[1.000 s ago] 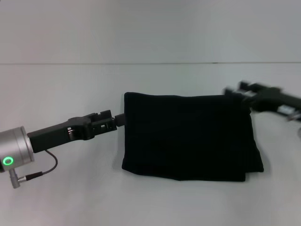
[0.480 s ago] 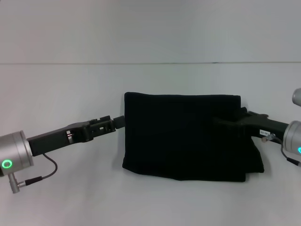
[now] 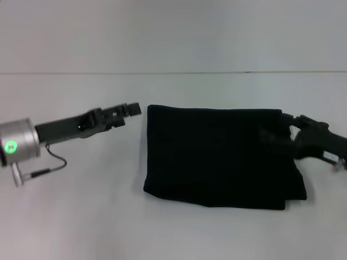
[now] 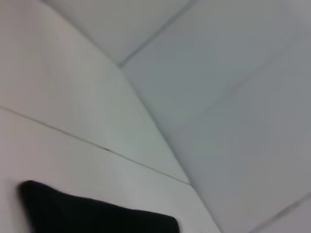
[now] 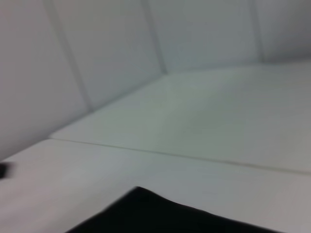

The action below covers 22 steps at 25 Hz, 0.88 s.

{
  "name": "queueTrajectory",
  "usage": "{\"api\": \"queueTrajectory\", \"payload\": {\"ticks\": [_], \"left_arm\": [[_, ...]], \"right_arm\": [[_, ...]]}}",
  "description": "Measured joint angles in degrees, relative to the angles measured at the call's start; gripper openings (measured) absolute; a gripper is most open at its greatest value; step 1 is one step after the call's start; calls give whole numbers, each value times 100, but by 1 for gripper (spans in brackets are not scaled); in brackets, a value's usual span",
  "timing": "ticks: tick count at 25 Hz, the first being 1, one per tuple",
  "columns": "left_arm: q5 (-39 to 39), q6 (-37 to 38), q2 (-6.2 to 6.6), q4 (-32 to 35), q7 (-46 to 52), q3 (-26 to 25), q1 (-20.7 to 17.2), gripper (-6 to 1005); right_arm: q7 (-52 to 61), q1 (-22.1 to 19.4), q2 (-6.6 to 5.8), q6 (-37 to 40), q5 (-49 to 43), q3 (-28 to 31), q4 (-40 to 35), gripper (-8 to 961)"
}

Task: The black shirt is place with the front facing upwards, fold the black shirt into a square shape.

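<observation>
The black shirt lies folded into a flat, roughly rectangular block in the middle of the white table, with no lettering showing. My left gripper hovers just off the shirt's far left corner, a small gap away from the cloth. My right gripper reaches in from the right and lies over the shirt's right edge, black against black. The left wrist view catches a strip of the shirt low in the picture. A corner of the shirt shows in the right wrist view.
The white table runs to a back wall along a seam. A thin cable hangs under my left wrist. Bare table lies on the left of the shirt and in front of it.
My left gripper has pulled off the shirt's left edge and moved back. My right arm is still over the shirt's right side. The shirt slid slightly to the right.
</observation>
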<state>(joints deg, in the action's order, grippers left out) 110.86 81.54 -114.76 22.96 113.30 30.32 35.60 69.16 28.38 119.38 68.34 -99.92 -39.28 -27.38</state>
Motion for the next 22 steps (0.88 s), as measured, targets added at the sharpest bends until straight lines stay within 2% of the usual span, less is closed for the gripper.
{"api": "queueTrajectory", "payload": {"ticks": [4, 8, 14, 22], "left_arm": [[491, -1148, 131, -71, 1414, 472, 442, 922], [764, -1923, 147, -284, 1896, 1021, 806, 921], [787, -2341, -19, -438, 1979, 1362, 1019, 918], [800, -2582, -219, -452, 1999, 1579, 1080, 912]], "right_arm": [[-941, -330, 11, 579, -60, -27, -35, 897], [-1773, -604, 55, 819, -108, -53, 195, 897], [-2463, -872, 53, 1056, -112, -18, 476, 896], [-2504, -915, 48, 1086, -116, -18, 521, 896]]}}
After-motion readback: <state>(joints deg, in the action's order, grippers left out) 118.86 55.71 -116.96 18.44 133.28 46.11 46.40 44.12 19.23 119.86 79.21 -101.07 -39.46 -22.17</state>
